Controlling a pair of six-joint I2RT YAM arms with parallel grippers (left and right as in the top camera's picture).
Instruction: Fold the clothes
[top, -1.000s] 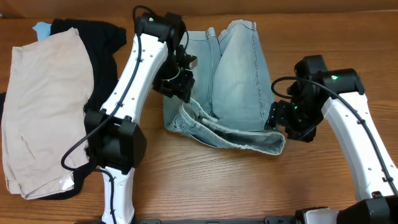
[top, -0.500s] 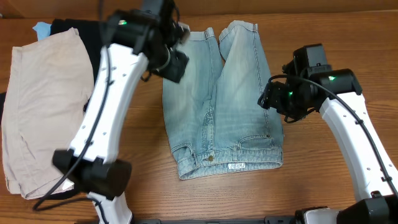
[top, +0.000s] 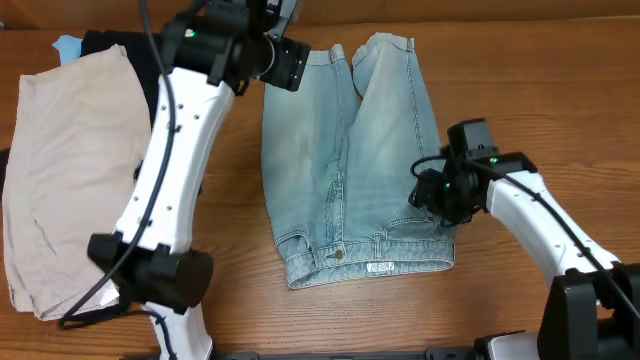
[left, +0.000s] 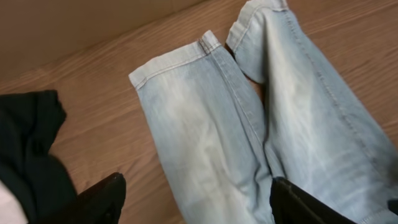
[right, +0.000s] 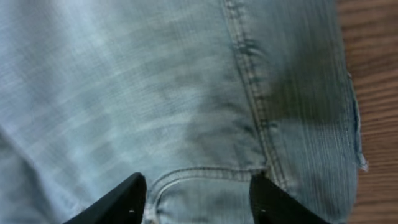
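Observation:
The light-blue denim shorts (top: 345, 170) lie flat on the table, waistband toward the front, hemmed legs toward the back. My left gripper (top: 285, 62) hangs open over the far left leg hem; the left wrist view shows the shorts' leg (left: 205, 130) between its open fingers (left: 196, 199). My right gripper (top: 432, 197) is open low over the right side of the shorts near the pocket; the right wrist view shows the denim and pocket seam (right: 205, 112) between its fingers (right: 198, 194). Neither gripper holds anything.
Beige shorts (top: 60, 170) lie at the left over a black garment (top: 165, 70). A bit of blue cloth (top: 66, 45) shows at the back left. The black garment (left: 31, 149) also shows in the left wrist view. Bare wood table (top: 330, 320) runs along the front.
A second ago the waistband was folded up and held; now the shorts lie spread flat. My left gripper moved to the far leg hem. My right gripper moved down onto the shorts' right side.

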